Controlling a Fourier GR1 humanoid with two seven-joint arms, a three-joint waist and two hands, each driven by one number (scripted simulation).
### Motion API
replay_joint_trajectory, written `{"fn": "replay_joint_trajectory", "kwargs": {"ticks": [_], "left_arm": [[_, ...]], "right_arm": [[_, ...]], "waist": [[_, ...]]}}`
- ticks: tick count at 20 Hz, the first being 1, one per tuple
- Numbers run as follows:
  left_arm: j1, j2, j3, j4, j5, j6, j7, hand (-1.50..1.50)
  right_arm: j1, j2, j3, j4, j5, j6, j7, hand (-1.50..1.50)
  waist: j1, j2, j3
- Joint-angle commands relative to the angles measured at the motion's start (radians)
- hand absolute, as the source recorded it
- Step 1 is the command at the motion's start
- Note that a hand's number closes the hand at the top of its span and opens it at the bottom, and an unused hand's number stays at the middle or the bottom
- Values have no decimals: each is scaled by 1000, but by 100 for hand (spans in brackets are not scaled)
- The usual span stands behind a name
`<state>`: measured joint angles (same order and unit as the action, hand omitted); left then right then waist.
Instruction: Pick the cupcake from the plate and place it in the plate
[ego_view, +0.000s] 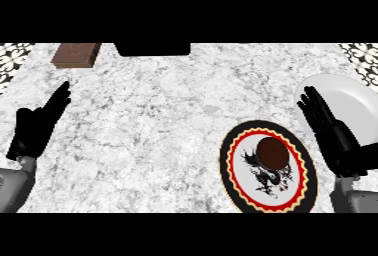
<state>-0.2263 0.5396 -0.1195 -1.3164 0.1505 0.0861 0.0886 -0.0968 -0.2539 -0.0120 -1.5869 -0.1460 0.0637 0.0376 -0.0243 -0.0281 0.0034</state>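
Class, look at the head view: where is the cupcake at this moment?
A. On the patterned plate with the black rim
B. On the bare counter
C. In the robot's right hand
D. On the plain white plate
A: the cupcake sits on the patterned plate, while the open right hand holds nothing and the white plate carries no cupcake.

Two plates: one patterned plate (238, 150), one white plate (347, 102). One cupcake (272, 152), one brown block (76, 55), two hands: left hand (37, 127), right hand (332, 132).
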Motion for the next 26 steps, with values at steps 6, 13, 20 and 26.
{"fn": "replay_joint_trajectory", "kwargs": {"ticks": [6, 13, 20, 26], "left_arm": [[161, -234, -46, 18, 89, 61, 60, 0], [213, -320, -83, -46, 117, 55, 44, 0], [213, -366, -101, -74, 60, 95, 67, 0], [238, -304, -57, -66, 94, 48, 69, 0]], "right_arm": [[-269, -242, -278, 61, -166, 136, -47, 150], [-98, -153, -336, 202, 62, -111, -331, -150], [-69, -281, -333, 213, 68, 73, -355, -150], [-11, -464, -161, 70, 231, 212, -138, -150]], "waist": [[58, 34, -3], [30, 30, -2], [25, 28, -3], [27, 28, -7]]}}
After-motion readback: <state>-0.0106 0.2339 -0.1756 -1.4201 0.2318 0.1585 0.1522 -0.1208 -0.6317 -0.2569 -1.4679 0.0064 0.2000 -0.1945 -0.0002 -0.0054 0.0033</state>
